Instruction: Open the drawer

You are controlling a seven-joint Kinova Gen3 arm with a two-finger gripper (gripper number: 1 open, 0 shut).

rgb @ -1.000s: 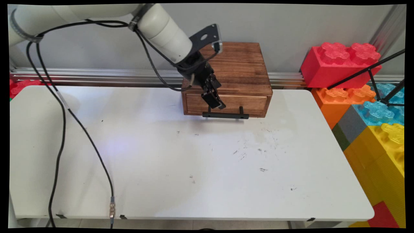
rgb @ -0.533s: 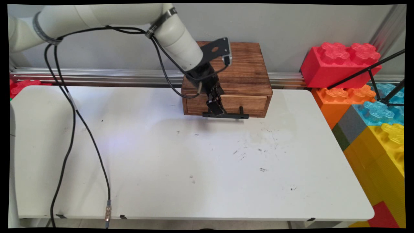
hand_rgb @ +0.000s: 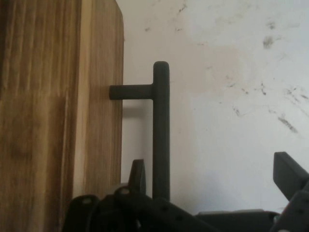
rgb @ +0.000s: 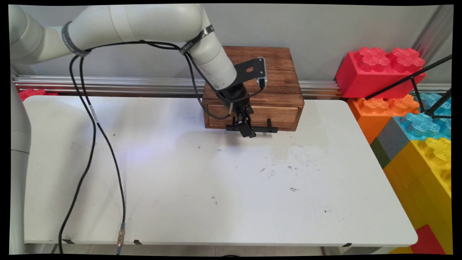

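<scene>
Table (rgb: 216, 202), drawer handle (hand_rgb: 161, 130) between end effector (hand_rgb: 212, 181) fingers.

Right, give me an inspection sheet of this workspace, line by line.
Surface: white table, scuffed with dark marks.
Things: wooden box at the far edge, drawer shut, black bar handle on its front.
Clutter: nothing seen.
Gripper: gripper open, one finger between handle and drawer front, the other on the handle's outer side; handle not clamped.
Cables: black cables hang from the arm past the near edge.
Surroundings: big toy bricks stacked at right, metal rail along the wall.
</scene>
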